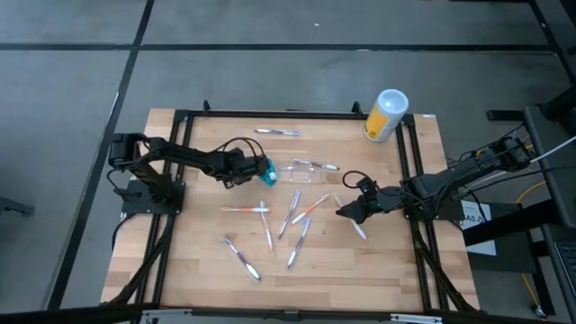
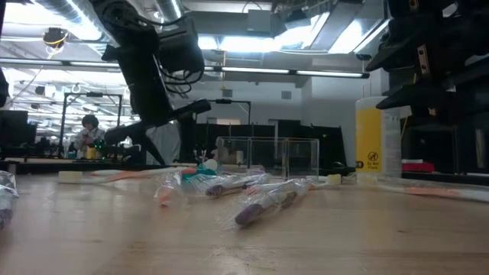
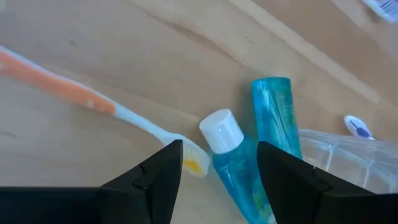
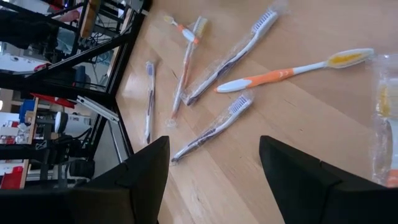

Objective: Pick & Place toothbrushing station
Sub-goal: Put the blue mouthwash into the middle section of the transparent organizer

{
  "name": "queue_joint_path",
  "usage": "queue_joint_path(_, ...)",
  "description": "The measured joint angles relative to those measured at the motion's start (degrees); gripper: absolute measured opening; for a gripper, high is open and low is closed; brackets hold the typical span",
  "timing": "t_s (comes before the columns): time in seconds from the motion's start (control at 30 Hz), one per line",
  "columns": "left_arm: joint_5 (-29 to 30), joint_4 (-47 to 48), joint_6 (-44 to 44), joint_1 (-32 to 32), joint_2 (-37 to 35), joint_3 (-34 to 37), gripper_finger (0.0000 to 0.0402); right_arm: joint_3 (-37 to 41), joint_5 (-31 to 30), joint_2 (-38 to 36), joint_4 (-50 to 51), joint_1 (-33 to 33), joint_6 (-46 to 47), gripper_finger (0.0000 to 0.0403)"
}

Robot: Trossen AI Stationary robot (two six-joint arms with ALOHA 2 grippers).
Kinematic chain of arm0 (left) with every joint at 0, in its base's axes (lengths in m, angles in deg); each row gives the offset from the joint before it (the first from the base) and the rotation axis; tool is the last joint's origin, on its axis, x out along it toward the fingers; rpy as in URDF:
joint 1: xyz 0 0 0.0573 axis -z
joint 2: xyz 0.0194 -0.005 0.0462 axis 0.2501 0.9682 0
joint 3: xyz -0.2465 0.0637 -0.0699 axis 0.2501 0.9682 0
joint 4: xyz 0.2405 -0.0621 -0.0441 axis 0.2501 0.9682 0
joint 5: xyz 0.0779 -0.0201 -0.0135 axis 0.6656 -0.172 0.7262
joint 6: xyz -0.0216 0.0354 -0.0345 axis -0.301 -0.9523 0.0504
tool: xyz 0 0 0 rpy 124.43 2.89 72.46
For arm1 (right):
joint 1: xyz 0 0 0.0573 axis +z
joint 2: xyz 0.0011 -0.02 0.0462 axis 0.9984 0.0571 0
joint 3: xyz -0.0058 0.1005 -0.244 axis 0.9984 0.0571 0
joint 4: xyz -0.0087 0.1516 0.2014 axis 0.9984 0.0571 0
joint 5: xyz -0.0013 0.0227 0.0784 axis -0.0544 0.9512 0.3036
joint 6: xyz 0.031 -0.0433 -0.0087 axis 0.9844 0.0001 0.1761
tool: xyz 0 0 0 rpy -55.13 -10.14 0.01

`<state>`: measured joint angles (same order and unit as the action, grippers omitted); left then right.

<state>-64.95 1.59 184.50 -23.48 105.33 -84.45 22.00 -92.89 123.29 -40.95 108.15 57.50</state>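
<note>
The toothbrushing station point(image 1: 310, 171) is a clear plastic holder lying on its long side mid-table; the low view shows it too point(image 2: 267, 156). Just left of it lie two teal-blue tubes: one with a white cap point(image 3: 222, 132) and a second one point(image 3: 273, 109). My left gripper point(image 1: 258, 171) hangs open over them, pointing steeply down. Its fingers point(image 3: 163, 171) stand on either side of the capped tube, and I see no touch. An orange toothbrush's head point(image 3: 194, 163) lies by one fingertip. My right gripper point(image 1: 346, 211) hovers open at mid-right, nothing between its fingers point(image 4: 214, 149).
Several wrapped and loose toothbrushes point(image 1: 292, 225) are scattered over the table's middle and near side, and one point(image 1: 277, 132) lies by the far edge. A yellow canister with a white lid point(image 1: 385, 115) stands at the far right. Black frame rails point(image 1: 180, 135) border the table.
</note>
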Motion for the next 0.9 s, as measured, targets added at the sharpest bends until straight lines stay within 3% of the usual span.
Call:
queue_joint_path(0.23, 0.55, -1.15, 4.75, -0.23, 2.43, 0.0, 0.0203, 0.0, -0.87, 0.0, 0.0, 0.23, -0.06, 0.0252)
queue_joint_path(0.63, 2.03, -6.82, 5.21, -2.53, 3.81, 0.0, 0.0203, 0.0, 0.9, 0.0, 0.01, 0.45, -0.04, 0.0252)
queue_joint_path(0.77, 3.01, -7.33, 1.94, -3.35, 3.81, 0.0, 0.0203, 0.0, 0.65, 0.0, -0.12, 0.67, -0.01, 0.0252)
queue_joint_path(0.9, 2.99, -8.49, -6.79, -6.32, 3.81, 0.0, 0.0203, 0.0, 0.65, 0.0, -0.45, 0.73, 0.01, 0.0252)
